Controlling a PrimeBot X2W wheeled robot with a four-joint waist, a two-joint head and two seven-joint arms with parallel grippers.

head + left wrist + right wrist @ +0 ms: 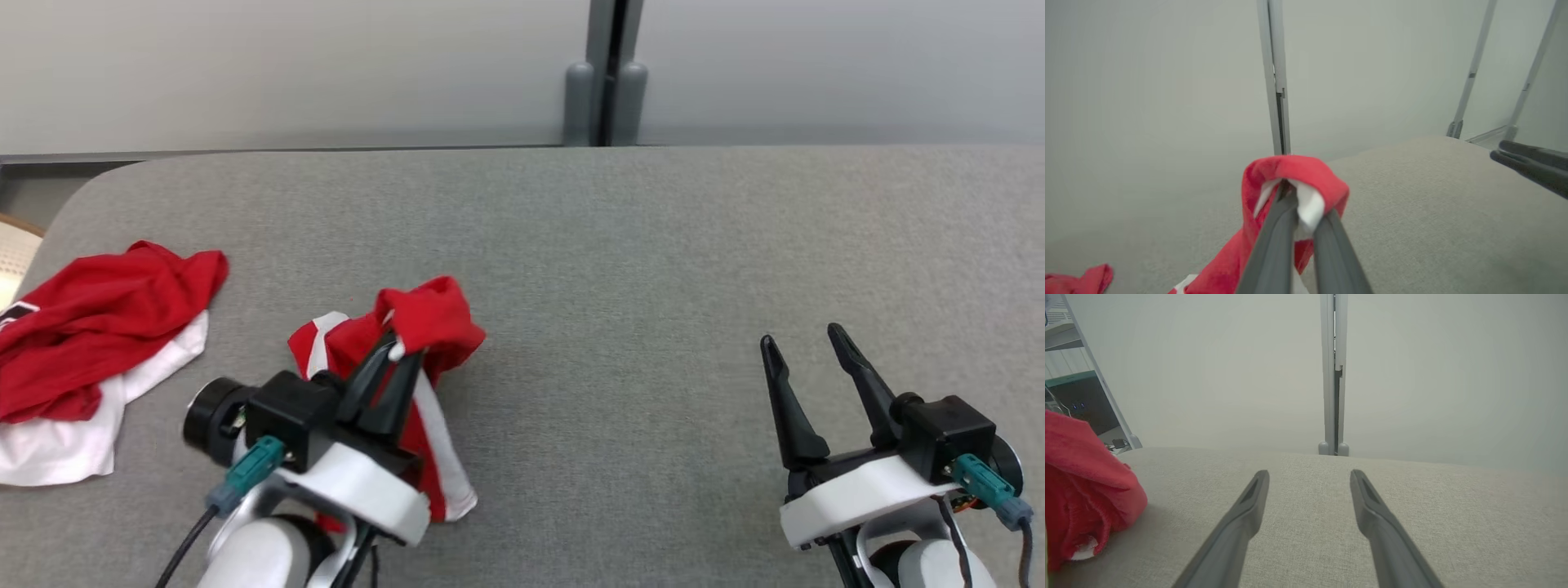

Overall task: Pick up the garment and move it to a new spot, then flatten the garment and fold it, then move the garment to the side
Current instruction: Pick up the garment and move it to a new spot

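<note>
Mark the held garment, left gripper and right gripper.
held garment [438, 317], head view, red bunch past the fingertips.
left gripper [402, 349], head view, between its shut fingertips.
right gripper [801, 335], head view, between its open fingertips.

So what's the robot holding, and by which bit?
The left gripper pinches the red and white garment by a bunched fold; the right gripper holds nothing.

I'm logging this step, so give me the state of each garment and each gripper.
Held garment: crumpled, a fold pinched by the left gripper.
Second garment: crumpled heap on the table, far left, untouched.
Left gripper: shut on the held garment.
Right gripper: open, empty, over bare table.
</note>
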